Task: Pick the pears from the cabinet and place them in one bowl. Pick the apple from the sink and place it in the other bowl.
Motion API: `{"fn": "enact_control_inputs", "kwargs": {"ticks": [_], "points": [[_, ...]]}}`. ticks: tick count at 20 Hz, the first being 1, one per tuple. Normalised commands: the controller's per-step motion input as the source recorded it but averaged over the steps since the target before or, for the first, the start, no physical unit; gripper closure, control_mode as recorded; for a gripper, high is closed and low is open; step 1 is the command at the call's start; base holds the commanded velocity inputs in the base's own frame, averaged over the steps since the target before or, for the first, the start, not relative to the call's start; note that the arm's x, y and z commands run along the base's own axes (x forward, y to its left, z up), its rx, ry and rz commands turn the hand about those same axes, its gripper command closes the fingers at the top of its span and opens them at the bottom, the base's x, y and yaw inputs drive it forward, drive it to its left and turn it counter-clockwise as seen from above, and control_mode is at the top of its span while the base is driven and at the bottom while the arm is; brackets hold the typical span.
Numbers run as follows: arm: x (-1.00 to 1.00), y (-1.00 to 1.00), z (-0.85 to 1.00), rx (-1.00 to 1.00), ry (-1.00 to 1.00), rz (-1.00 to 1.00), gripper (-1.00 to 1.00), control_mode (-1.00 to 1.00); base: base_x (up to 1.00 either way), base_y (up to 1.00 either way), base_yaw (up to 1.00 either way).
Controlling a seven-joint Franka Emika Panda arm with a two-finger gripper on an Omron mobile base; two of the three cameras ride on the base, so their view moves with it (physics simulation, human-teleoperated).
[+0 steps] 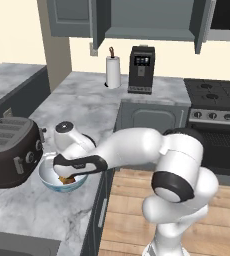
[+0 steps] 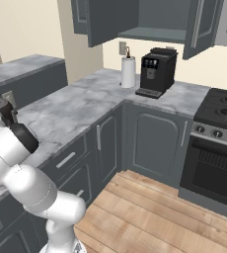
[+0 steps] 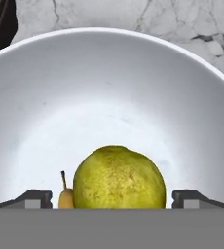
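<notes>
2 pears sit in the white and pale blue bowl [image 3: 109, 73] as I look down through the hand view: the yellow-green pear [image 3: 119, 177] lies on the white inner face, and just behind its left side I see a sliver and stem of a second pear [image 3: 65, 197], mostly hidden but yellow-tan in colour. My end effector [image 3: 112, 198] hovers over them with its fingertips [image 3: 36, 198] spread wide, 1 on each side of the green pear and clear of it, gripping nothing. From the left base view, the bowl [image 1: 49, 181] rests on the marble tabletop [image 1: 82, 107] just beside the dark toaster [image 1: 9, 150], with my arm bent low over it. Above, the cabinet [image 1: 137, 20] stands with its doors open.
</notes>
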Motion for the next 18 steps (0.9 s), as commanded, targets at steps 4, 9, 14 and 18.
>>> {"fn": "enact_control_inputs", "kwargs": {"ticks": [4,9,14,18], "points": [[-0.14,0.0,0.15,0.0,-0.09,0.0,-1.0,-1.0,0.0,0.0,0.0],[-0.24,-0.04,0.17,0.0,-0.07,0.0,-1.0,-1.0,0.0,0.0,0.0],[-0.27,-0.15,0.19,0.01,-0.01,0.0,-1.0,-1.0,0.0,0.0,0.0],[-0.21,-0.22,0.2,0.01,0.01,-0.01,-1.0,-1.0,0.0,0.0,0.0]]}}
